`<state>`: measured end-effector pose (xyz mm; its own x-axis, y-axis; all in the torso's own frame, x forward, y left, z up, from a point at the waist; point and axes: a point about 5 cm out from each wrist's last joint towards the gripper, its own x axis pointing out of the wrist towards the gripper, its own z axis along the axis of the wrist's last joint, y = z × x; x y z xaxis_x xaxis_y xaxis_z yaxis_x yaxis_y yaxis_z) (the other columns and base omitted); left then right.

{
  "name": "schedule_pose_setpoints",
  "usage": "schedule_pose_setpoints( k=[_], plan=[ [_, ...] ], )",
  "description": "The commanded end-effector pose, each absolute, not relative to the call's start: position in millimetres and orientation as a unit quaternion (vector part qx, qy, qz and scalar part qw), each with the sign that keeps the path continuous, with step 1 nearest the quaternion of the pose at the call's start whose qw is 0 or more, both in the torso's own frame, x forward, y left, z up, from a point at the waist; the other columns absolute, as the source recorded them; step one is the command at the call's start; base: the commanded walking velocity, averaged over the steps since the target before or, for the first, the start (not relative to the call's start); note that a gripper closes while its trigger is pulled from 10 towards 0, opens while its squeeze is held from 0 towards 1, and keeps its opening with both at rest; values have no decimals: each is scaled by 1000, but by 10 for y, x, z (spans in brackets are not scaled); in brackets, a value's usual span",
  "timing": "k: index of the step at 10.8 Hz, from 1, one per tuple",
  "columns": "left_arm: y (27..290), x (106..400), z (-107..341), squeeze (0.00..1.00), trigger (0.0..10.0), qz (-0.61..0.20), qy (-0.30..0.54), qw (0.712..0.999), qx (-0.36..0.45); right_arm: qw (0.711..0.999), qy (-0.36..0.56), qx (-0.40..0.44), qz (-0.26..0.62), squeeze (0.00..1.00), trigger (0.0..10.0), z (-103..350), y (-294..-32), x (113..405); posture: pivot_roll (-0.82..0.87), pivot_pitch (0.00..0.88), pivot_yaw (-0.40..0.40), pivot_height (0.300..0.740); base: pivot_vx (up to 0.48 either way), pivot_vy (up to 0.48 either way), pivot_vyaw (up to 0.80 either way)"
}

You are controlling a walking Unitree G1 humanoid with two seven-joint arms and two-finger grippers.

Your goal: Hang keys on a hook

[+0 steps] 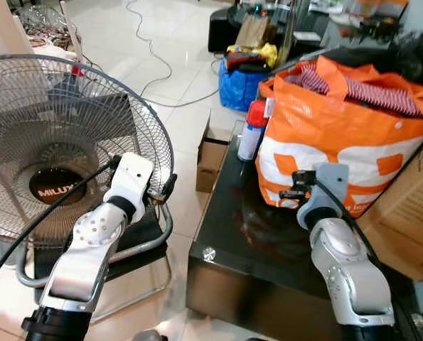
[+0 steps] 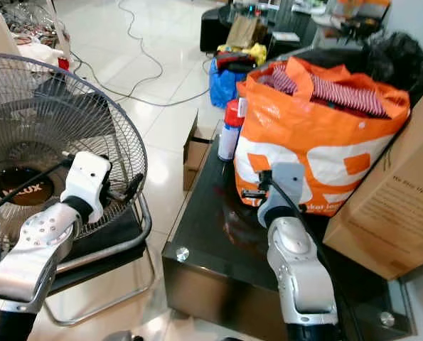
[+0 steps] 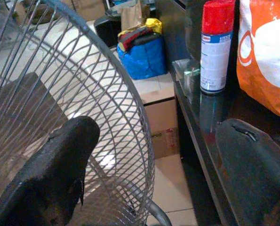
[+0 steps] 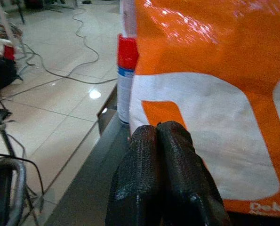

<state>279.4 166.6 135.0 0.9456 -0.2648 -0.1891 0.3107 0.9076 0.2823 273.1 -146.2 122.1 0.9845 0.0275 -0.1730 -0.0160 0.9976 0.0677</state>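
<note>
Keys and hook cannot be made out; round grey wire-grille fan left; glossy black bench; orange-and-white plastic bag on it, red-capped spray can beside; left tool parted at grille; right tool closed, empty, near bag.

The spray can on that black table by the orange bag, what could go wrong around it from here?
The spray can stands upright near the black table edge, tight against the orange bag. The right gripper, jaws shut, hangs close to the bag; a push might shove the bag and tip the can off. The left gripper, jaws open, is right at the fan grille and could snag its wires.
</note>
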Motion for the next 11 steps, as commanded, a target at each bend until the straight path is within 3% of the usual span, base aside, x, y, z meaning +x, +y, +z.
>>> schedule_pose_setpoints(
  k=[1,5,11],
  plan=[
    [1669,2785,1355,557,10000,-142,66,975,158,997,70,40,8,0,10000,1283,-1483,2763,54,0,-101,740,0,0,0],
    [1650,2768,1330,557,10000,-136,68,977,152,997,65,27,4,0,10000,1273,-1507,2780,57,0,-120,740,0,0,0],
    [1638,2772,1320,557,10000,-131,66,978,151,997,79,26,8,0,10000,1250,-1518,2777,44,0,-121,740,-266,0,0]
  ],
)
